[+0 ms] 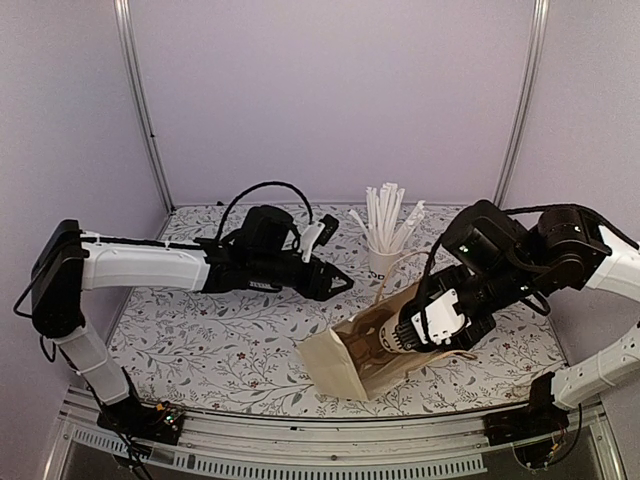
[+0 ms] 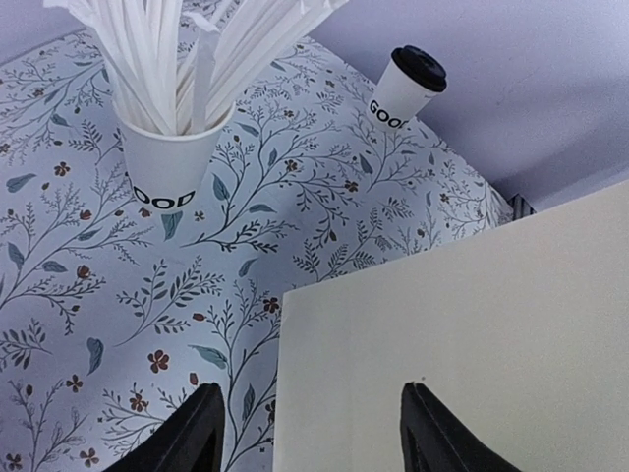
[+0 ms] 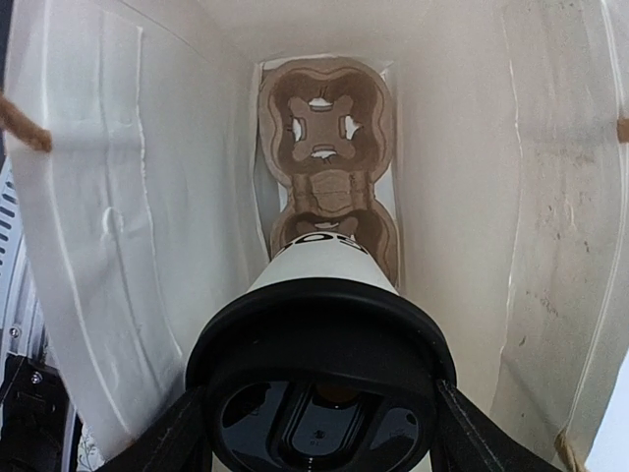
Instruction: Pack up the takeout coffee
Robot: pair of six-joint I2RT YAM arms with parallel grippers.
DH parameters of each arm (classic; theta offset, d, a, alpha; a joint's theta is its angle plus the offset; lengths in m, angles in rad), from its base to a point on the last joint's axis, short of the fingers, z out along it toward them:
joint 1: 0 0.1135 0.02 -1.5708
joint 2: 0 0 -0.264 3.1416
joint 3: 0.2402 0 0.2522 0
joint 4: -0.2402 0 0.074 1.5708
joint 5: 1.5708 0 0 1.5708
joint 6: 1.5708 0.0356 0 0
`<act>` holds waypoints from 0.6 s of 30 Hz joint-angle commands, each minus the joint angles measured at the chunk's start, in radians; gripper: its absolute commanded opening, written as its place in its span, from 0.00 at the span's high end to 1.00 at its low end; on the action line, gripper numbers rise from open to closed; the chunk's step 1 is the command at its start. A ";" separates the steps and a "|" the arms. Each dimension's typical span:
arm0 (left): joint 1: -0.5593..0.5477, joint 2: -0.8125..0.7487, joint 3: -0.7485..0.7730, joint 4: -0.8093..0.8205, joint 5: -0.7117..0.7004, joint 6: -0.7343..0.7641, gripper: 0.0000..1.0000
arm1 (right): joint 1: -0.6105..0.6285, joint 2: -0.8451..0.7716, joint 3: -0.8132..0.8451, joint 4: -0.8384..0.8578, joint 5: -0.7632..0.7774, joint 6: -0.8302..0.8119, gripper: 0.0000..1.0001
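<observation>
My right gripper (image 3: 319, 433) is shut on a takeout coffee (image 3: 324, 285), a white paper cup with a black lid, gripping it at the lid. It holds the cup inside an open cream paper bag (image 3: 98, 246), bottom first over the near well of a brown cardboard cup carrier (image 3: 324, 128) at the bag's bottom. In the top view the right gripper (image 1: 405, 335) reaches into the bag (image 1: 335, 365). My left gripper (image 2: 314, 433) is open and empty, next to the bag's outer side (image 2: 472, 344). A second lidded coffee cup (image 2: 403, 88) stands on the table beyond it.
A white cup full of long white straws (image 1: 385, 250) stands behind the bag, and also shows in the left wrist view (image 2: 167, 167). The floral tablecloth (image 1: 200, 340) covers the table. Lilac walls close the back and sides. The bag's twine handles (image 3: 20, 123) hang at its mouth.
</observation>
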State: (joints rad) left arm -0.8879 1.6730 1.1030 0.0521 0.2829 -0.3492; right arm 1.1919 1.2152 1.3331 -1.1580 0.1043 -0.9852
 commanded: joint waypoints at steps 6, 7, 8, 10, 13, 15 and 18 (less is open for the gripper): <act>0.004 0.058 0.008 0.064 0.081 -0.009 0.38 | 0.024 -0.072 -0.059 0.080 0.007 -0.081 0.55; 0.005 0.068 0.012 0.062 0.087 -0.010 0.38 | 0.026 -0.080 -0.071 0.086 0.008 -0.092 0.55; 0.005 0.077 0.017 0.059 0.092 -0.010 0.39 | 0.027 -0.090 -0.090 0.098 0.010 -0.105 0.55; 0.005 0.093 0.020 0.059 0.104 -0.012 0.39 | 0.030 -0.100 -0.133 0.127 0.029 -0.123 0.55; 0.006 0.114 0.022 0.064 0.121 -0.019 0.40 | 0.033 -0.112 -0.193 0.170 0.055 -0.142 0.55; 0.006 0.121 0.030 0.065 0.131 -0.022 0.40 | 0.037 -0.121 -0.214 0.188 0.065 -0.152 0.55; 0.007 0.122 0.033 0.062 0.132 -0.020 0.40 | 0.048 -0.129 -0.230 0.208 0.094 -0.158 0.55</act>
State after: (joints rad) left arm -0.8879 1.7885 1.1046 0.0921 0.3893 -0.3672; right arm 1.2205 1.1118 1.1191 -1.0187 0.1509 -1.1118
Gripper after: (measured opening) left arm 0.598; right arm 0.721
